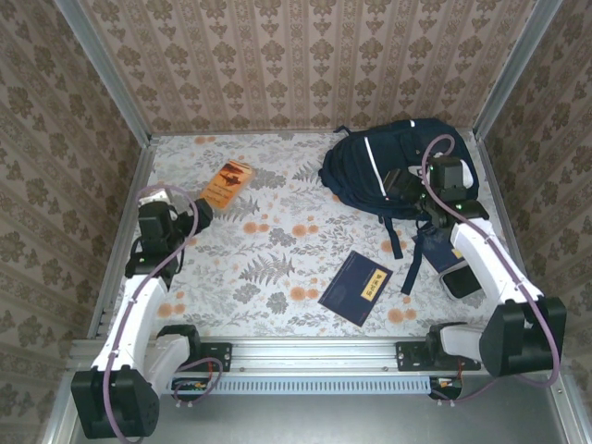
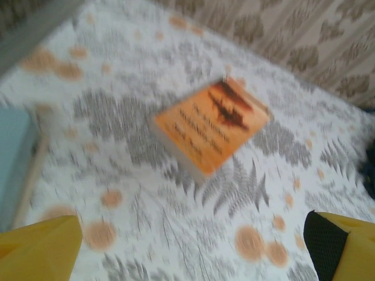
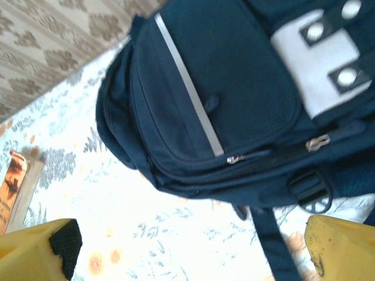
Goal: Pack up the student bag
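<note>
Floral tabletop [image 1: 277, 231], student bag [image 3: 222, 88] just ahead of R end effector [image 3: 190, 254], jaws wide

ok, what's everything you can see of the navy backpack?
The navy backpack is fabric, with thin white reflective stripes, a grey patch with metal snaps, a black buckle, and front zips that look closed. It lies on the floral tablecloth at the far right, dark straps trailing toward the near edge. The right gripper hovers open over it; contact isn't evident.
</note>
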`<state>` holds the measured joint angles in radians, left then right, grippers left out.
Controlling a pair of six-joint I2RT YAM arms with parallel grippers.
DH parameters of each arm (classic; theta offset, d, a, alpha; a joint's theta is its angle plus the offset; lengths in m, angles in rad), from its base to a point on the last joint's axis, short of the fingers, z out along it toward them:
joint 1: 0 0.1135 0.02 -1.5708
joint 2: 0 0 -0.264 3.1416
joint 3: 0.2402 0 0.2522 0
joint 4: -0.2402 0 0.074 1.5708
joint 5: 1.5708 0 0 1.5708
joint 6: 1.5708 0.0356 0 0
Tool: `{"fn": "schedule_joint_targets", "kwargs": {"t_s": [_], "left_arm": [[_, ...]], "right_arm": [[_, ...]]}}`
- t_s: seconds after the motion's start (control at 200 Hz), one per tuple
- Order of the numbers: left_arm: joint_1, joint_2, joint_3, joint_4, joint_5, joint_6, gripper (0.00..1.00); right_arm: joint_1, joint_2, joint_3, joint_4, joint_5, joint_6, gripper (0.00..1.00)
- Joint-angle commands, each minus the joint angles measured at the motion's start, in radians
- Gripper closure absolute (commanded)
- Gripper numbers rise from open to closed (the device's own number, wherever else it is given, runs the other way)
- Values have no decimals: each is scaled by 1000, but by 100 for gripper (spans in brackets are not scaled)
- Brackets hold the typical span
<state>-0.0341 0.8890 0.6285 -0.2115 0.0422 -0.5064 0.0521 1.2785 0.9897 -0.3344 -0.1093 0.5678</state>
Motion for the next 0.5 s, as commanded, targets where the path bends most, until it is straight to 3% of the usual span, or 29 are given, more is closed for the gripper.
{"fn": "schedule_joint_targets", "kwargs": {"t_s": [0.0, 0.16, 0.495], "left_arm": [[-3, 6, 52, -155, 123, -135, 0], [-15, 26, 54, -114, 220, -146, 0], [-127, 122, 113, -150, 237, -70, 0]], "right_arm": [[16, 85, 76, -101, -58, 63, 1], [52, 250, 203, -123, -12, 60, 2], [127, 707, 677, -198, 88, 17, 6]]}}
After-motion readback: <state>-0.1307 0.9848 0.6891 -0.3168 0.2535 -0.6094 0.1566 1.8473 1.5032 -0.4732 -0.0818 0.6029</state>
